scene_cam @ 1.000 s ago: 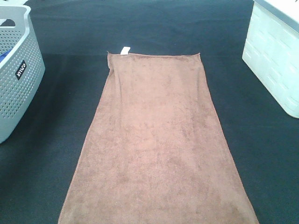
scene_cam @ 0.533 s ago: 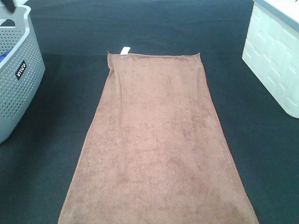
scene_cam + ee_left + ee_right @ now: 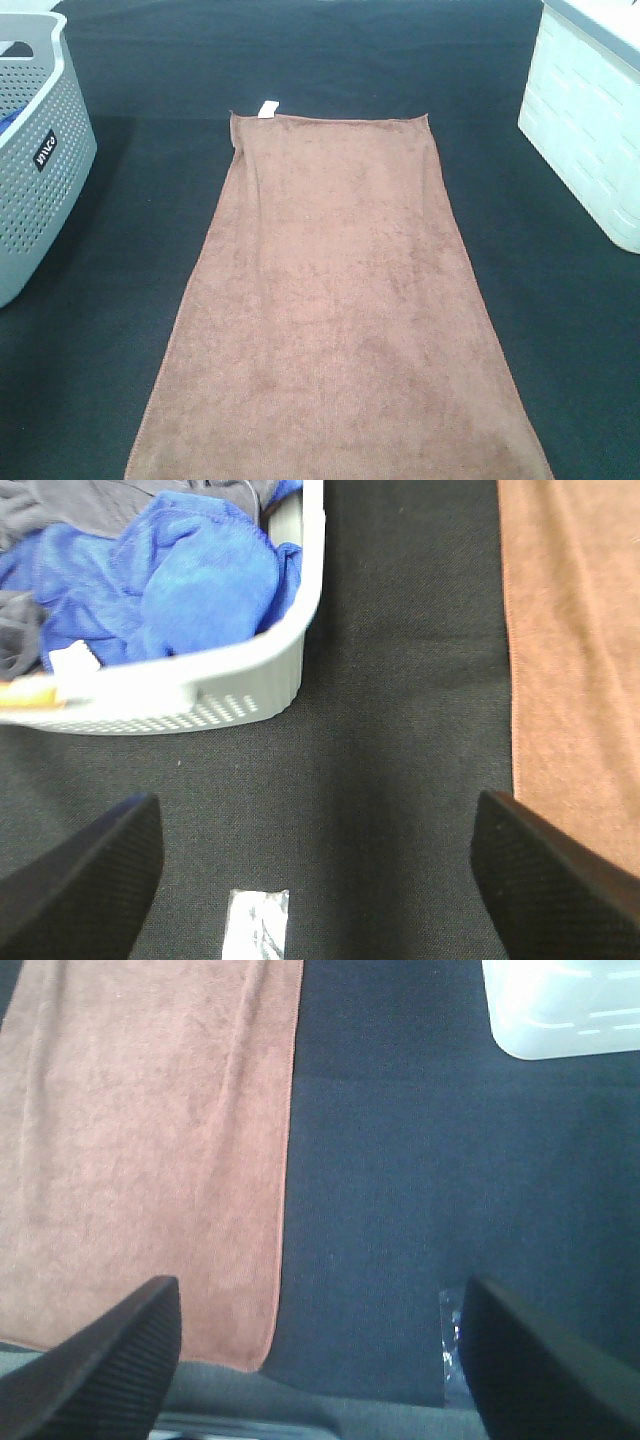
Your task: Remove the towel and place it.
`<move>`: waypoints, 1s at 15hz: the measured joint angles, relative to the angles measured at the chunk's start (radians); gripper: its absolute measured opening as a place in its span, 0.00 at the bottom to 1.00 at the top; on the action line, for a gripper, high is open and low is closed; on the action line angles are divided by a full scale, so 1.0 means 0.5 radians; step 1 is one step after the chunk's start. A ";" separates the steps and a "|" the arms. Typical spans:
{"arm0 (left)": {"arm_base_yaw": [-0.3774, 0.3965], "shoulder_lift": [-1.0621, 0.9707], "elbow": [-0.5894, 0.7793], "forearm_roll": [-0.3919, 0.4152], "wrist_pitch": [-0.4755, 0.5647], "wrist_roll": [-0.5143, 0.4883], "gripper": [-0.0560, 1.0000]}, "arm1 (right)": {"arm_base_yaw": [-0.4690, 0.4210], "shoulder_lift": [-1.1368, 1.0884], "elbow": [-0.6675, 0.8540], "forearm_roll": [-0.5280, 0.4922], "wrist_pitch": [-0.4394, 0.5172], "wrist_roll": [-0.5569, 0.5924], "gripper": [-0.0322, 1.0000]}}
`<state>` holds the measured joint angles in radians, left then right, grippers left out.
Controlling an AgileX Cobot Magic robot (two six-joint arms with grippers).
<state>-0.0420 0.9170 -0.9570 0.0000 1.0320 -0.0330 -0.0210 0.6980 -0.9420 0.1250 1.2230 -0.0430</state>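
Towel of orange-brown plush microfibre, long and rectangular with stitched edges and a small white tag at a far corner, lay flat down the middle of the black-covered worktop, its near end running off the bottom of the overhead view. Both pincers stood wide and empty, neither touching the cloth: the left pincer hovered over bare covering between the towel's left edge and a grey perforated plastic basket holding a crumpled blue cloth, while the right pincer hung just past the towel's right edge near its front corner. A white ribbed plastic bin stood at the worktop's far right corner. Risks from here appeared plain. A pinch set too shallow could catch only the pile and slip off the plush edge; one set too deep might snag the black covering with it. Lifted from one side alone, the long cloth would likely drag and bunch.
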 joint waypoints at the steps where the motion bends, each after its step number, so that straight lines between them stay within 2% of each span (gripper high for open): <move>1: 0.000 -0.188 0.084 0.016 -0.010 0.000 0.80 | 0.000 -0.088 0.050 0.000 0.000 0.000 0.74; 2: 0.000 -0.188 0.084 0.016 -0.010 0.000 0.80 | 0.000 -0.088 0.050 0.000 0.000 0.000 0.74; 3: 0.000 -0.440 0.200 0.050 -0.014 0.002 0.80 | 0.000 -0.356 0.180 0.000 -0.010 0.000 0.74; 7: 0.000 -1.040 0.436 0.186 -0.028 0.004 0.80 | 0.000 -0.894 0.492 0.002 -0.062 -0.006 0.74; 12: 0.000 -1.636 0.808 0.092 -0.028 0.006 0.80 | 0.000 -1.382 0.798 0.002 -0.108 -0.080 0.74; 14: 0.000 -1.834 0.914 0.066 0.016 0.022 0.80 | 0.000 -1.404 0.860 0.006 -0.282 -0.142 0.74; 15: 0.000 -1.840 0.920 0.058 0.020 0.028 0.80 | 0.000 -1.404 0.876 0.006 -0.304 -0.148 0.74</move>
<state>-0.0420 -0.0030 -0.4970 0.0290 1.0420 -0.0190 -0.0210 -0.0040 -0.5040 0.1280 1.0710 -0.1170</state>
